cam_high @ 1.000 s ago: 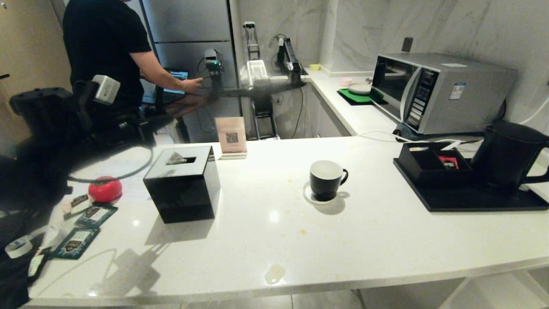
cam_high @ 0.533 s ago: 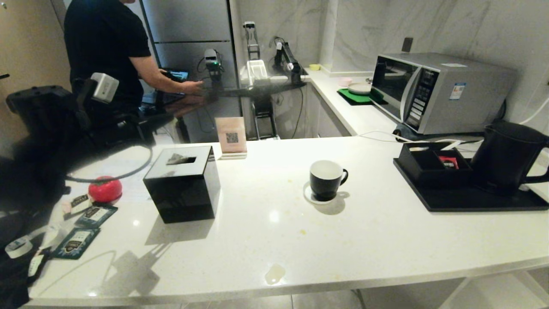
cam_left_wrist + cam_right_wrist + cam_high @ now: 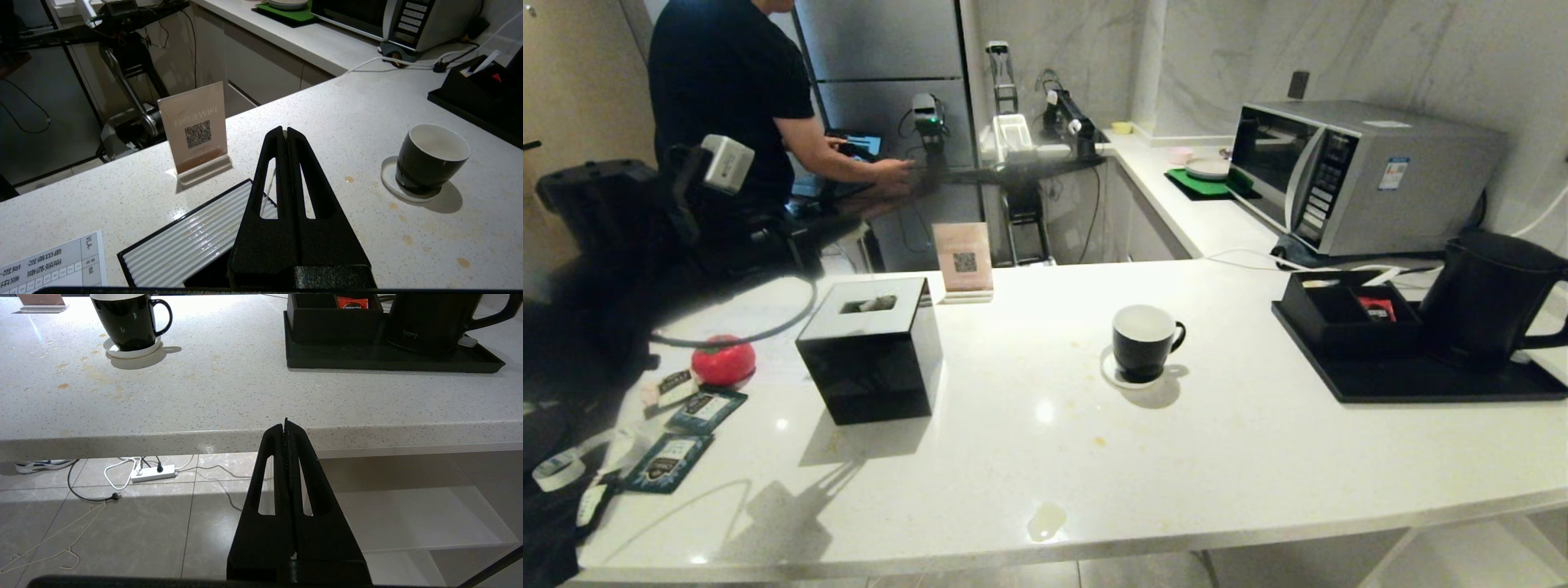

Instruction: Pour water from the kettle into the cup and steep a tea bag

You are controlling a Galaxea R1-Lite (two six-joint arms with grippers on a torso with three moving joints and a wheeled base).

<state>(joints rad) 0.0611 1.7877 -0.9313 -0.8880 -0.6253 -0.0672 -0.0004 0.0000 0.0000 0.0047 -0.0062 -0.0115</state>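
White speckled stone counter carrying the tea-making set. The small black mug with a white inside and a loop handle stands upright near the middle of the counter on a small white round coaster, its handle turned toward the robot's right. The tall matte black electric kettle with a big loop handle stands at the far right on a flat black rectangular tray, well apart from the mug; a black open-topped box holding a red sachet sits on the same tray just beside it. Left of the mug stands a glossy black cube tissue box; behind it, a pink acrylic sign with a QR code.

The left gripper hangs above the tissue box, aimed across the counter toward the sign, its black fingers pressed together and empty. The right gripper hangs just outside and above the counter's front edge, fingers likewise clenched on nothing. Dark teal tea-bag packets lie at the counter's left end beside a red round object. A person in a black shirt stands behind.
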